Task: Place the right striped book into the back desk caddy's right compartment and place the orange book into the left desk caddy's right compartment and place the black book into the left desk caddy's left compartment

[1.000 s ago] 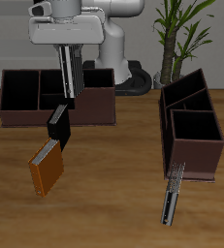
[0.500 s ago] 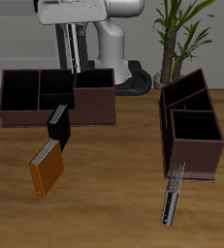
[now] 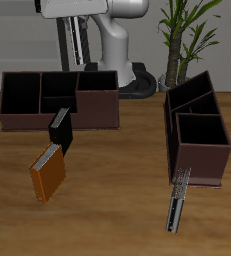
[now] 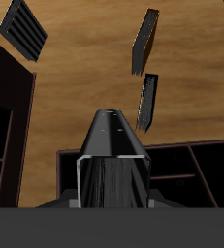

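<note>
Since a second ago the pincer (image 3: 75, 22) has climbed well clear of the back desk caddy (image 3: 97, 118), carrying the right striped book (image 3: 75, 45) up with it; over the last half second the rise has nearly stopped. The pincer is clenched on the book's upper end, and the book hangs upright, high above the caddy's row of compartments. In the wrist view the book (image 4: 109, 145) fills the middle, with the caddy's dividers just visible beneath it.

Nothing else is placed yet. The black book (image 3: 60, 128) stands in front of the back caddy, and the orange book (image 3: 47, 172) stands nearer the table's (image 3: 117, 200) front edge. The other striped book (image 3: 178, 202) lies before the left desk caddy (image 3: 199, 160).

The step in hand looks like lining up and lowering the striped book into the back caddy's right compartment, which I take to be the large one (image 3: 97, 88) at the end nearest the plant (image 3: 187, 30).

To do it well, centre the book's lower edge over that opening before descending, not over a divider. Keep the book vertical and its flat faces parallel to the walls. Lower slowly until it touches bottom, and only then let go, since a hanging book could catch the rim and tip out.
</note>
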